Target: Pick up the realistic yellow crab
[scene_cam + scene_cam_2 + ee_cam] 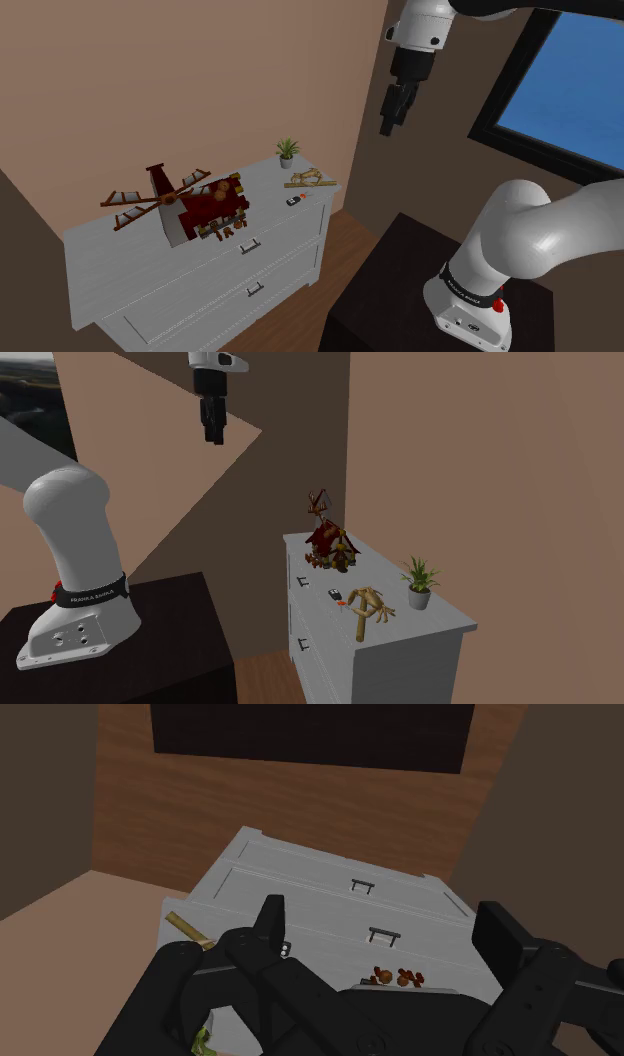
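Observation:
The yellow-tan crab (308, 180) with long thin legs lies on top of the white dresser (130, 250), near the end by the wall corner. In the second exterior view the crab (368, 606) sits at the front of the dresser top (440, 617), between a small dark item and a potted plant. My gripper (388, 124) hangs high in the air, well above the crab and off the dresser's end, fingers pointing down. From the wrist, the gripper (382, 919) is open with nothing between its fingers, and one tan stick pokes out beside the hand.
A red toy windmill house (200, 205) fills the dresser's middle. A small potted plant (287, 152) stands at the back corner, and a small black-and-red item (295, 201) lies at the front edge. A dark stand (400, 290) sits beside the dresser; a window (570, 80) is behind the arm.

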